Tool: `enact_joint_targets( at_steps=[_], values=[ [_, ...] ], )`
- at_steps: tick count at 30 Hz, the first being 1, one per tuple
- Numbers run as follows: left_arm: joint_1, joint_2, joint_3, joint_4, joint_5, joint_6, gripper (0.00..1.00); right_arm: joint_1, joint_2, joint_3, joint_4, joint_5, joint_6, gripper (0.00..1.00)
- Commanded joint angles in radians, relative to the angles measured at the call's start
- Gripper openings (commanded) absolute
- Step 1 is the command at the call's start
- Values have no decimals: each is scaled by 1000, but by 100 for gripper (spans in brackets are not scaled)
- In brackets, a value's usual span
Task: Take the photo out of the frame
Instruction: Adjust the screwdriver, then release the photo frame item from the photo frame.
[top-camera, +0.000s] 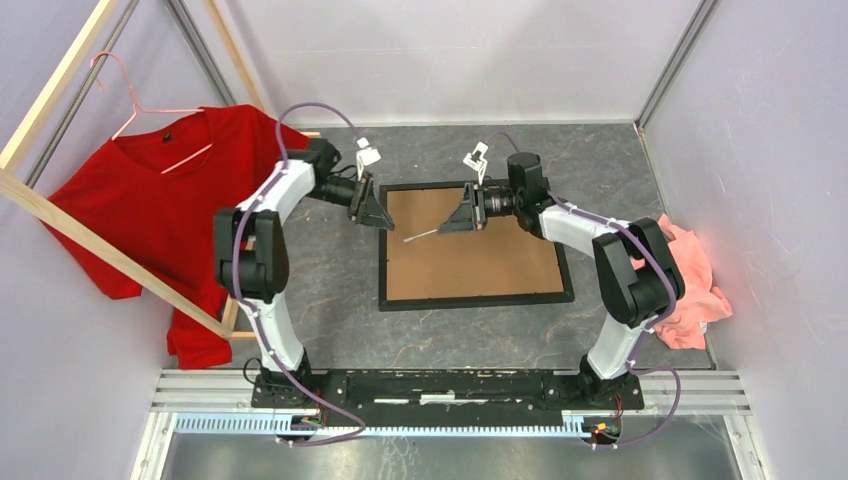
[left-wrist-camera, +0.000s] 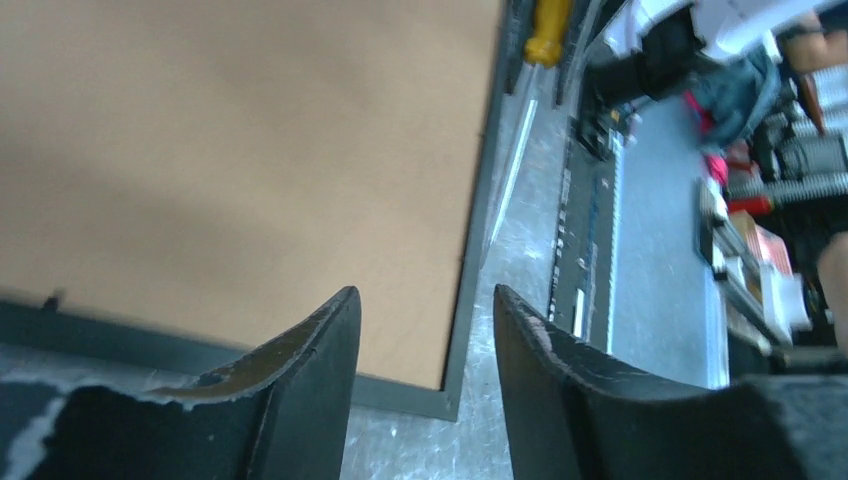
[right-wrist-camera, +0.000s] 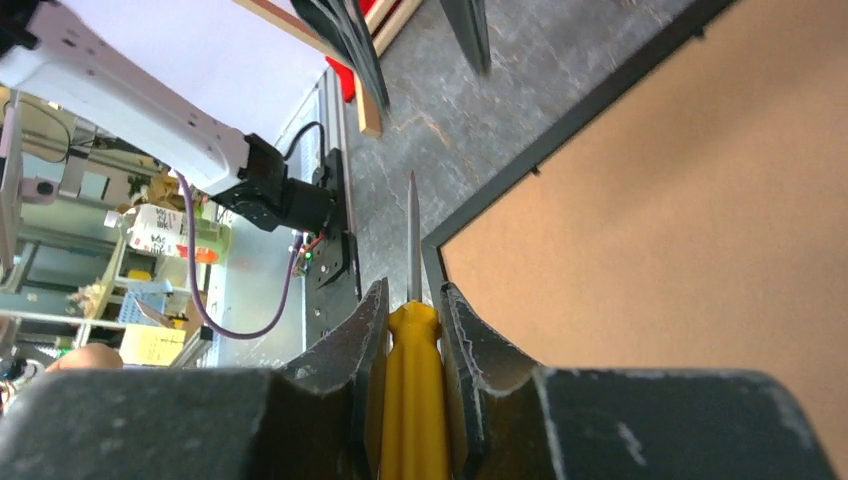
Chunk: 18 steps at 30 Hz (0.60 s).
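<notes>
- Top view: the black frame (top-camera: 476, 300) lies face down on the grey surface (top-camera: 330, 270), with its brown backing board (top-camera: 480, 260) facing up. The photo is not visible and is probably sealed beneath the board.
- The left gripper (top-camera: 368, 205) hovers at the frame's far left corner. The right gripper (top-camera: 462, 215) is over the board and aims a screwdriver (top-camera: 420, 237) leftward, likely to pry up a backing tab.
- Left wrist view: the jaws are spread and hold nothing. They straddle a frame corner below, perhaps to steady the frame during prying.
- Right wrist view: the jaws pinch the screwdriver's yellow handle. The metal blade points toward the frame's edge, and I cannot tell whether it touches.
</notes>
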Motion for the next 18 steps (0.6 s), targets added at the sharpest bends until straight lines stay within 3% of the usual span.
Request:
enact_joint_targets(
  at_steps=[1,3,5,11,18],
  values=[
    [47,-154,-172,458,-119,-406,60,0,-20,-123,259,106,230,0],
    [48,-214,-284,668,-239,-582,64,-1,1,-158,327,152,309,0],
    [46,-233,-336,759,-325,-657,65,3,20,-200,389,187,365,0],
    [43,-165,-403,851,-478,-746,66,42,96,-200,430,233,413,0],
    [44,-125,-447,895,-513,-791,66,98,186,-142,421,267,424,0]
  ],
)
